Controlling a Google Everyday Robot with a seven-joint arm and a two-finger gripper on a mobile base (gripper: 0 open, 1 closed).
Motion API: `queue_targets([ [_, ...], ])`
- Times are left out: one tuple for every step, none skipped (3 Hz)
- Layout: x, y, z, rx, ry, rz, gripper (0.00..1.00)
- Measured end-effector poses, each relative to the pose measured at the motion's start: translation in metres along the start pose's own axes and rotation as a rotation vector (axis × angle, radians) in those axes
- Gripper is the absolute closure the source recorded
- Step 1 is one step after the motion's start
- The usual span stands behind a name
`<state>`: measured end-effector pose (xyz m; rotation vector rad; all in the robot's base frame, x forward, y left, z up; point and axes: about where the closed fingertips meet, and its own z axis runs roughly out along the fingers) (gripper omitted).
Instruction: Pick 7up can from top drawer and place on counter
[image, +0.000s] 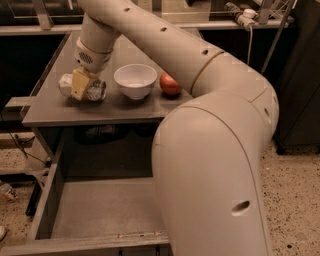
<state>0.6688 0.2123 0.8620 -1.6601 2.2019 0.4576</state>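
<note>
The 7up can (96, 90), silvery and dented, lies on its side on the left part of the grey counter (112, 109). My gripper (80, 84) reaches down from the arm onto the can and is opening around it, with a yellowish finger pad (79, 83) at its front. The can rests on the counter top. The top drawer (48, 200) stands pulled open below the counter's front edge, and the part of it I see holds nothing. My large arm hides the drawer's right side.
A white bowl (135, 80) stands just right of the can, and a red apple (170, 85) right of the bowl. Dark shelving and cables lie behind the counter. Speckled floor shows at the right and left.
</note>
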Motion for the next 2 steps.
queue_targets([
  [0.0000, 0.0000, 0.0001, 0.000, 0.000, 0.000, 0.00],
  [0.0000, 0.0000, 0.0001, 0.000, 0.000, 0.000, 0.00],
])
